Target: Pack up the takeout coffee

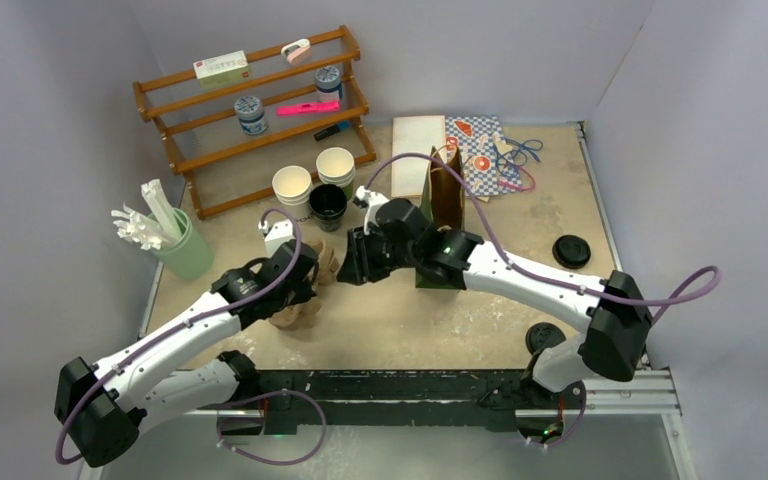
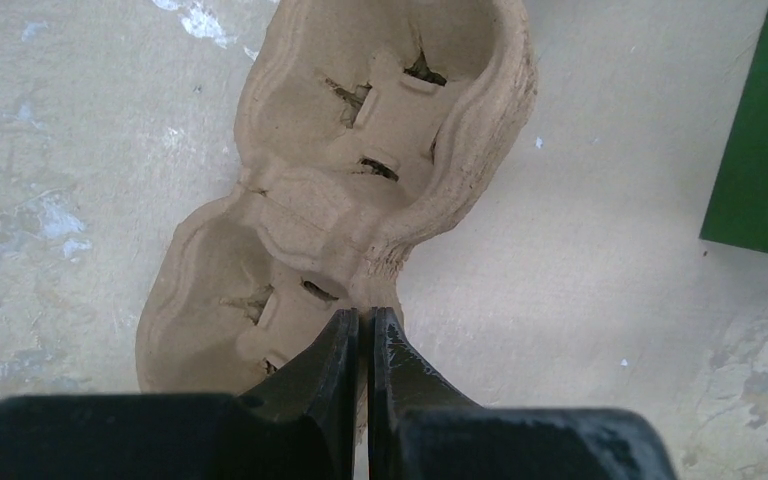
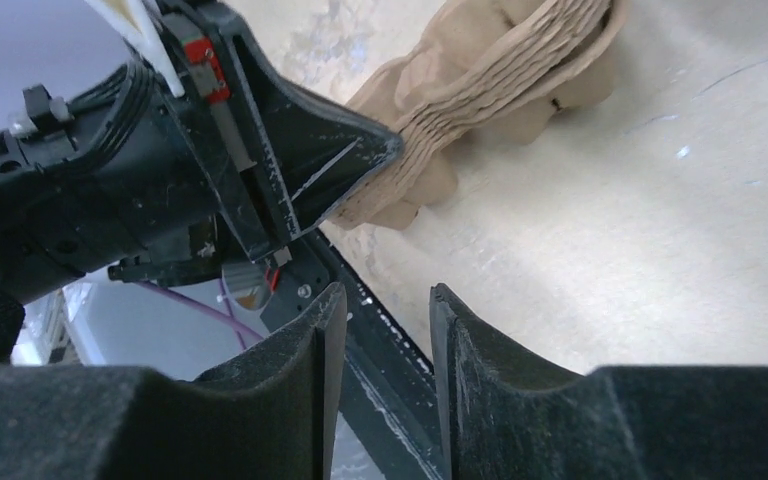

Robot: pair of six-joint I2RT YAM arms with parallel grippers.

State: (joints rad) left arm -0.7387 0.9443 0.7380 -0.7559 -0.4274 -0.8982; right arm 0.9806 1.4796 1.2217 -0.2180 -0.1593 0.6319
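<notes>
We see a pale, scuffed surface (image 1: 410, 310) with both arms reaching in from its near edge. The left arm (image 1: 175, 335) stretches up toward the middle. The right arm (image 1: 535, 275) bends across from the right, so the two wrists come close together. A wooden rack (image 1: 260, 135) stands at the back left, carrying small jars, a box and a pink marker. An upright brown paper bag (image 1: 447, 190) stands just behind the right wrist, with a cream sheet (image 1: 417, 150) lying beside it. A dark green flat-sided thing (image 2: 760, 130) sits near the carrier, partly under the right arm.

A two-well pulp cup carrier (image 2: 360, 170) is held above the surface by the left gripper. The left jaws are pinched shut on its rim, at the narrow waist between the wells. From the right wrist its edge looks layered, and we cannot tell whether it is one carrier or several. The right jaws stand partly apart with nothing between them, well above the surface, aimed at the carrier but clear of it.

A pale green tumbler (image 1: 185, 255) of white utensils stands at the left edge. In front of the rack, close together, stand two lidless paper cups (image 1: 292, 188) (image 1: 336, 165) and a black cup (image 1: 328, 203). A black lid (image 1: 571, 250) lies on the right. A second black round thing (image 1: 543, 338) sits half hidden by the right arm. We cannot tell whether it caps a cup, so we cannot place the takeout coffee for certain.
</notes>
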